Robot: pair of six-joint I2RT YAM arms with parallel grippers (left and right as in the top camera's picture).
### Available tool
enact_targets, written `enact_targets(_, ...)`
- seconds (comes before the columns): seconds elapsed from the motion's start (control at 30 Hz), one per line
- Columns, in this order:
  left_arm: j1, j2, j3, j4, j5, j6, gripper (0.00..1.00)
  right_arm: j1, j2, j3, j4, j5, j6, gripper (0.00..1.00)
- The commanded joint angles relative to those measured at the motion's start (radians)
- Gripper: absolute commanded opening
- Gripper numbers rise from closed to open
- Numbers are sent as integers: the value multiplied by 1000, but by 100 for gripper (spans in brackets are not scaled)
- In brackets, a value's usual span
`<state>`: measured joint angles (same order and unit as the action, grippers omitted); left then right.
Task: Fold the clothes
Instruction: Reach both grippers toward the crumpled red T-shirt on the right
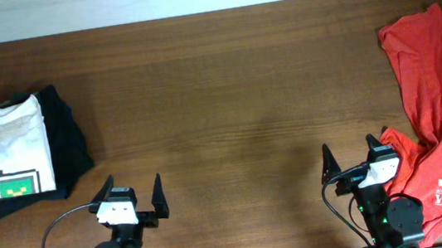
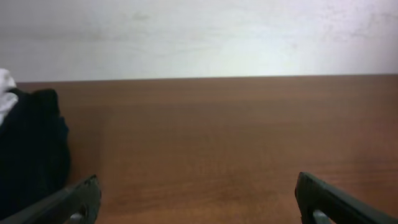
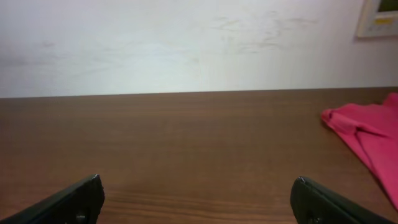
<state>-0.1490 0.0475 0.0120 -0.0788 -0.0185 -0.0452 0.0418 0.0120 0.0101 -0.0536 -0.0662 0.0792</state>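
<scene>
**Both grippers spread, shirt crumpled at the right edge**

The left gripper (image 1: pixel 131 194) and right gripper (image 1: pixel 350 159) are raised near the table's (image 1: pixel 226 98) front edge, jaws spread wide, holding nothing. The red-orange T-shirt (image 1: pixel 436 108) lies unfolded along the right side, partly beneath the right arm. A white T-shirt (image 1: pixel 7 148) rests folded atop a black garment (image 1: pixel 68 133) at far left.
</scene>
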Motion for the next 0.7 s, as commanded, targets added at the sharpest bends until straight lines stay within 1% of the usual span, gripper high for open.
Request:
enact_targets(0.0,6,37,21,-5,50,18,99,-3,-3,11,-10,-42,8,99)
enact_targets(0.1,6,105,82,-23,50,18,99,-3,14,52,-45,-42,9,99)
enact_targets(0.17,6,176,142,-65,61,18,99,-3,61,99,-74,-42,8,99)
enact_targets(0.2,6,251,206,-104,61,18,99,-3,128,146,-79,-42,8,99)
enact_targets(0.3,6,386,320,-150,61,18,99,-3,289,270,-138,-42,8,99)
enact_targets(0.37,6,511,438,-232,61,18,99,-3,462,420,-244,-31,8,99)
enact_targets(0.47,6,636,571,-359,61,18,99,-4,653,595,-402,-27,6,99)
enact_targets(0.5,6,684,628,-421,66,19,99,-3,739,679,-468,-40,8,99)
enact_targets(0.57,6,737,690,-484,84,19,99,-4,809,731,-486,-61,8,99)
enact_targets(0.6,6,759,710,-499,84,19,99,-4,837,737,-487,-13,8,99)
enact_targets(0.63,6,766,713,-499,84,19,99,-5,869,736,-508,115,77,99)
enact_targets(0.67,6,771,713,-499,84,19,99,-21,927,736,-548,296,222,99)
